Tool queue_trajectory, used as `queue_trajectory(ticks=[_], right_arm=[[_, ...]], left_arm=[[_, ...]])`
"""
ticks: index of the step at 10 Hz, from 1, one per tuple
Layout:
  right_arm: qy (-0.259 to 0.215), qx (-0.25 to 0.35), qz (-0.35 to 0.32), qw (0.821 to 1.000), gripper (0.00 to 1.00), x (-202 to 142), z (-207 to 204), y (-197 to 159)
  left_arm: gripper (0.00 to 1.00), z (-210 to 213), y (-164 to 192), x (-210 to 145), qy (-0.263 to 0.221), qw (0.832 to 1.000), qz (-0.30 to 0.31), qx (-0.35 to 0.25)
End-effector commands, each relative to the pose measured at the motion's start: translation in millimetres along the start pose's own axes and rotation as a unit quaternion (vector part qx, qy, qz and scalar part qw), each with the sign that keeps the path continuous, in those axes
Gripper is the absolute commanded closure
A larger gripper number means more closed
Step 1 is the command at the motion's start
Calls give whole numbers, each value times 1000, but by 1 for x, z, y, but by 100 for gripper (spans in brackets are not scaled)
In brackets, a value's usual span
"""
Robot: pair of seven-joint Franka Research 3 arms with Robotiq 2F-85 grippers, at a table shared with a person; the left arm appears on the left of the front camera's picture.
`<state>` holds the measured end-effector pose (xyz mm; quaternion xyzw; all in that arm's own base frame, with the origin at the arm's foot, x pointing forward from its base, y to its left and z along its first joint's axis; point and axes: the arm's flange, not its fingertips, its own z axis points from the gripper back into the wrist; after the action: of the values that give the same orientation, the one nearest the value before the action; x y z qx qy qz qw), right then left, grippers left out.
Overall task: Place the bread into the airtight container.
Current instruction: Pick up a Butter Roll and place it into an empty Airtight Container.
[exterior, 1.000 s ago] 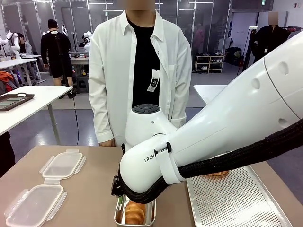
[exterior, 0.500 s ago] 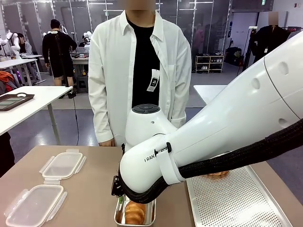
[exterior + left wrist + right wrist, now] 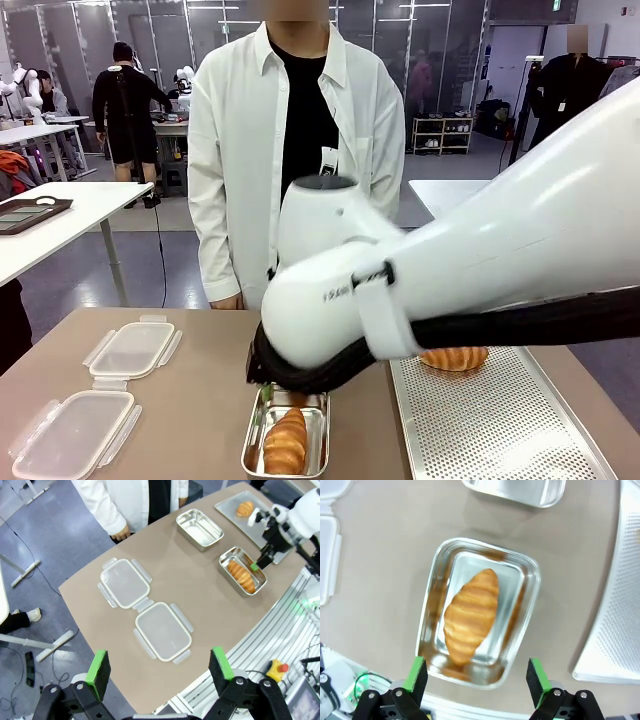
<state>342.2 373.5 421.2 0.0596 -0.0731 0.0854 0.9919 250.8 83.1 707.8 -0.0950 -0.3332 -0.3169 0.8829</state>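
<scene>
At the front view's 6 o'clock, a rounded-rectangle steel container [image 3: 312,450] with a shiny brushed wall holds a golden, ridged croissant [image 3: 286,442] lying lengthwise. The right arm [image 3: 480,270], a smooth glossy white shell with a ribbed black cable sleeve, comes in from 3 o'clock and bends down over the container's far end. At 4 o'clock lies a flat perforated metal tray [image 3: 500,430], with a second croissant [image 3: 455,358] at its far edge. Two clear plastic lids [image 3: 130,350] with clip flaps lie at 8 o'clock on the matte brown table [image 3: 200,400].

In the left wrist view the left gripper [image 3: 159,666] hangs high over the table, with its green pads spread wide and nothing between them. The filled container sits at 3 o'clock, an empty container [image 3: 200,528] of the same steel at 1 o'clock, and the lids are near the middle.

In the right wrist view the right gripper [image 3: 476,676] points straight down, its pads wide apart and holding nothing. They stand above the near end of the steel container. The croissant is inside, tilted from 7 to 1 o'clock and mirrored in the polished walls.
</scene>
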Motion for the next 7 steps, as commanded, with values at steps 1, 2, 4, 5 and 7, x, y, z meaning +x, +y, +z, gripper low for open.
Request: queue_trajectory(ticks=[1, 2, 4, 5, 7], right_arm=[[-9, 6, 13, 1000, 0, -13, 54, -42], [-26, 8, 9, 1000, 0, -16, 88, -68], [-36, 28, 25, 999, 0, -22, 141, -127], [-37, 37, 45, 998, 0, -27, 163, -157], [-55, 27, 102, 993, 0, -32, 189, -223]], left_arm=[[0, 2, 0, 1, -1, 1000, -3, 0], [0, 2, 0, 1, -1, 1000, -3, 0], [0, 2, 0, 1, -1, 1000, -3, 0], [0, 2, 0, 1, -1, 1000, -3, 0], [0, 2, 0, 1, -1, 1000, -3, 0]])
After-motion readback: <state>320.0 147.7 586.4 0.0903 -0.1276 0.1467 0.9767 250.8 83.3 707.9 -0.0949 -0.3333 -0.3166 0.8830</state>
